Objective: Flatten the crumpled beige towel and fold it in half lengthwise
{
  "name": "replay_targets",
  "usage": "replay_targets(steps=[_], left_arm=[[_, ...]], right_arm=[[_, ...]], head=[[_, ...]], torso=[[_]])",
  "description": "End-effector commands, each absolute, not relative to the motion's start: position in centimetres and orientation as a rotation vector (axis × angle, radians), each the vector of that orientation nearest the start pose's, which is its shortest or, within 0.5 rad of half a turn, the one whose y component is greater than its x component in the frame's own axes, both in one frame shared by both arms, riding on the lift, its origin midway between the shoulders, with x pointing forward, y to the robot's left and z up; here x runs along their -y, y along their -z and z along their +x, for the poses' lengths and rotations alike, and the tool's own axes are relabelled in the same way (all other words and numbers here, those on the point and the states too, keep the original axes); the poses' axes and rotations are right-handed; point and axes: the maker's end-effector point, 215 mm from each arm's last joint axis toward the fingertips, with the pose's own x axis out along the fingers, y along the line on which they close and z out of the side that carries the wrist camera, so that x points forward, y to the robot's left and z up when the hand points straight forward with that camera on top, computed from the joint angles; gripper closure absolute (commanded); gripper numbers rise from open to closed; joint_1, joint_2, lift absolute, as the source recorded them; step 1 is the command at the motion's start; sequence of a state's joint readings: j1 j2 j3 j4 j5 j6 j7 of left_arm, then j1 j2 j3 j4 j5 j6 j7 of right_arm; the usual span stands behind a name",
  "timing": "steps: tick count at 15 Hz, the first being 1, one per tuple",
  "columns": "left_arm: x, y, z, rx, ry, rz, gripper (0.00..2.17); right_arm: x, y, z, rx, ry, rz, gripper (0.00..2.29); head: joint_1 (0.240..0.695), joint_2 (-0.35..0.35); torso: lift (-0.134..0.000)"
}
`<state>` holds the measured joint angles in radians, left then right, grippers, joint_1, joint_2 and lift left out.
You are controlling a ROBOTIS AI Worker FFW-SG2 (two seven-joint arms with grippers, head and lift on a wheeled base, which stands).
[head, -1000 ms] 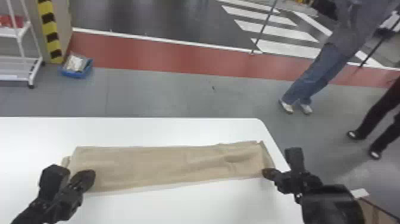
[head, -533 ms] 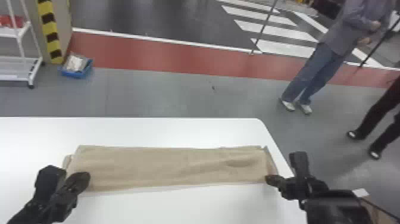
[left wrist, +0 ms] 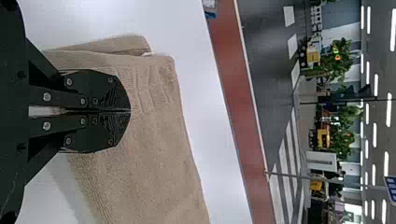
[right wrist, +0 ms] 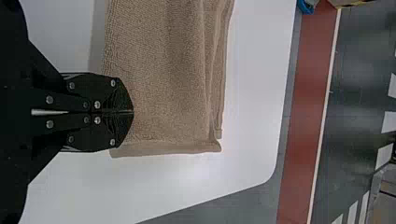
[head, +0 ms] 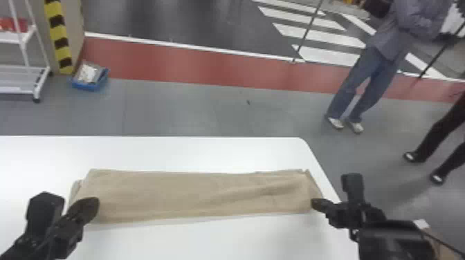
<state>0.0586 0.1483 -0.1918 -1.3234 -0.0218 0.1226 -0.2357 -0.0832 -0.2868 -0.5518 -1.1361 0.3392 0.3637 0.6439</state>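
Note:
The beige towel (head: 193, 193) lies as a long folded strip across the white table, with a few creases at its right end. At its front left corner is my left gripper (head: 90, 207), and my right gripper (head: 316, 204) is at the front right corner. In the left wrist view, the left gripper (left wrist: 130, 110) is shut on the towel (left wrist: 144, 154) near its edge, with cloth on both sides. The right wrist view has the right gripper (right wrist: 132, 112) shut on the towel (right wrist: 159, 70) beside its end hem. Shadow runs along the near edge in both wrist views.
The white table (head: 193, 152) has its right edge just beyond the towel's right end. Past the table, a blue bin (head: 90, 81) and a white rack (head: 31, 83) stand on the floor at the left.
The towel's right part has shifted slightly toward me and looks smoother along the far edge. My left gripper has moved a little left, my right gripper slightly right.

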Motion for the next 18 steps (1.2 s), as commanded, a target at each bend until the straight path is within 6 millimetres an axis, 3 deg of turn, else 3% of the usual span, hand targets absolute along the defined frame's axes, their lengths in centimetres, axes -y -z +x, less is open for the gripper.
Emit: replay_targets(steps=[1, 3, 6, 10, 14, 15, 18], left_arm=[[-14.5, 54.9, 50.2, -0.450, 0.406, 0.134, 1.10], [-13.4, 54.6, 50.8, -0.443, 0.416, 0.132, 1.10], [-13.2, 56.3, 51.3, -0.469, 0.414, 0.140, 1.10], [-14.0, 57.5, 51.9, -0.487, 0.394, 0.179, 1.10], [-15.7, 58.8, 51.5, -0.540, 0.362, 0.206, 1.10], [-16.0, 59.0, 51.4, -0.544, 0.357, 0.210, 1.25], [-16.6, 59.4, 51.1, -0.554, 0.347, 0.211, 1.26]], right_arm=[[55.2, 55.1, 45.9, -0.744, 0.041, -0.097, 1.77], [55.3, 54.3, 47.0, -0.722, 0.052, -0.102, 1.77], [54.8, 53.9, 48.4, -0.708, 0.048, -0.124, 1.77], [51.8, 55.0, 49.3, -0.719, 0.000, -0.147, 1.77], [49.8, 56.2, 49.2, -0.744, -0.034, -0.145, 1.77], [49.2, 56.7, 49.0, -0.757, -0.045, -0.140, 1.77], [47.7, 57.9, 48.4, -0.801, -0.073, -0.146, 1.78]], head=[[0.695, -0.350], [0.695, -0.350], [0.695, -0.350], [0.695, -0.350], [0.695, -0.350], [0.695, -0.350], [0.695, -0.350]], torso=[[0.000], [0.000], [0.000], [0.000], [0.000], [0.000], [0.000]])
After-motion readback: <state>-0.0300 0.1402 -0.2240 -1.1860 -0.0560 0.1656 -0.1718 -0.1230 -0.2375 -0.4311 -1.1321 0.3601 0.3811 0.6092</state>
